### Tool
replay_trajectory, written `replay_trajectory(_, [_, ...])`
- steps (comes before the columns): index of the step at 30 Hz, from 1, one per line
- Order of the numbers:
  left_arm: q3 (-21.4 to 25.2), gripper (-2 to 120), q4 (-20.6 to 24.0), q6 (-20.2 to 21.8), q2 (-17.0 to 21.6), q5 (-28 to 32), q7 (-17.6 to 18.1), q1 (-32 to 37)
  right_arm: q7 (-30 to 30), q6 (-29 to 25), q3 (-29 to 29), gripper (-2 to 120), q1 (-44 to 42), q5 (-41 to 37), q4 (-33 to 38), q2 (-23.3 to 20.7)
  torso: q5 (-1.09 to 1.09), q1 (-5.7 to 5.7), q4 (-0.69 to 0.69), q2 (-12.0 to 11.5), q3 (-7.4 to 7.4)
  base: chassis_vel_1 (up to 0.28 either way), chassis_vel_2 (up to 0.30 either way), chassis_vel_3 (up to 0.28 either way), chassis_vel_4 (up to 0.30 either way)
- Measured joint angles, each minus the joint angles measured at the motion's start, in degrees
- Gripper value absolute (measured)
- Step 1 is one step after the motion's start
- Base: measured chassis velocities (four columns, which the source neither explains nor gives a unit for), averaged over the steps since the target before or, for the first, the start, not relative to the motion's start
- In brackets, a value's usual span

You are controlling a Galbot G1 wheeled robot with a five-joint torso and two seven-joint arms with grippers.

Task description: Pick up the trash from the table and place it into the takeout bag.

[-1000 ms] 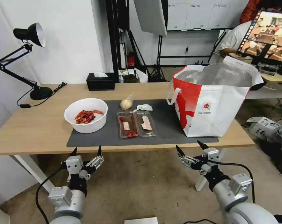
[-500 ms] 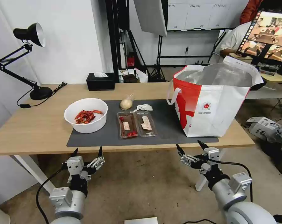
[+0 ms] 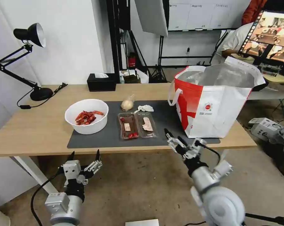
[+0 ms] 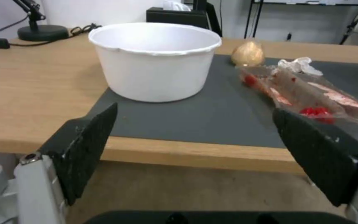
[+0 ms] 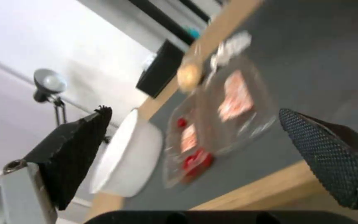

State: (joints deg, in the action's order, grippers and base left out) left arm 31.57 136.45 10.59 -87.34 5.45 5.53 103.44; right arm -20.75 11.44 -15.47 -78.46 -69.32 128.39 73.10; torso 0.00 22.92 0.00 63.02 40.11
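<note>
On the table's dark mat lie a white bowl of red shells, two clear trays, a crumpled tissue and a knotted beige bag. The red-and-white takeout bag stands open at the mat's right end. My right gripper hangs open over the mat's front edge, just right of the trays. Below the table's front edge, my left gripper is open and faces the bowl.
A black desk lamp stands at the table's far left, with its cord trailing on the wood. A black tissue box sits at the back edge. A monitor and a box on the floor are to the right.
My right arm has swung forward and left to the mat's front edge near the trays. The left gripper has shifted slightly.
</note>
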Motion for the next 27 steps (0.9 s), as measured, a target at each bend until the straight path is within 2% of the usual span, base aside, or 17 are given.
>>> replay_trajectory(1, [0.04, 100, -0.04, 0.00, -0.05, -0.01, 0.01, 0.10, -3.06, -0.02, 1.36, 100, 1.73, -3.45, -0.45, 0.78, -0.01, 0.00, 0.01, 0.00, 0.00, 0.000, 0.000, 0.000, 0.000])
replay_trajectory(2, [0.04, 100, -0.04, 0.00, -0.05, -0.01, 0.01, 0.10, -3.06, -0.02, 1.36, 100, 1.73, -3.45, -0.45, 0.78, -0.01, 0.00, 0.01, 0.00, 0.00, 0.000, 0.000, 0.000, 0.000])
replay_trajectory(4, [0.14, 100, -0.06, 0.03, -0.10, 0.00, 0.02, 0.25, -7.40, -0.05, 3.06, 100, 4.18, -7.49, -1.41, 2.37, -0.01, 0.00, 0.00, 0.00, 0.00, 0.000, 0.000, 0.000, 0.000])
replay_trajectory(8, [0.44, 100, -0.12, 0.06, -0.04, 0.11, 0.03, 0.44, -12.19, -0.19, 4.75, 100, 6.83, -11.72, -2.90, 4.65, 0.00, 0.00, 0.01, 0.00, 0.00, 0.000, 0.000, 0.000, 0.000])
replay_trajectory(14, [0.90, 100, -0.17, 0.09, 0.13, 0.42, 0.09, 0.57, -14.37, -0.62, 6.39, 100, 8.88, -12.99, -5.36, 6.44, 0.00, 0.00, 0.00, 0.00, 0.00, 0.000, 0.000, 0.000, 0.000])
replay_trajectory(27, [1.01, 100, -0.26, 0.08, -0.31, 0.37, 0.17, 1.12, -15.13, -1.49, 7.05, 100, 12.17, -12.95, -8.78, 8.05, 0.00, 0.00, 0.00, 0.00, 0.00, 0.000, 0.000, 0.000, 0.000])
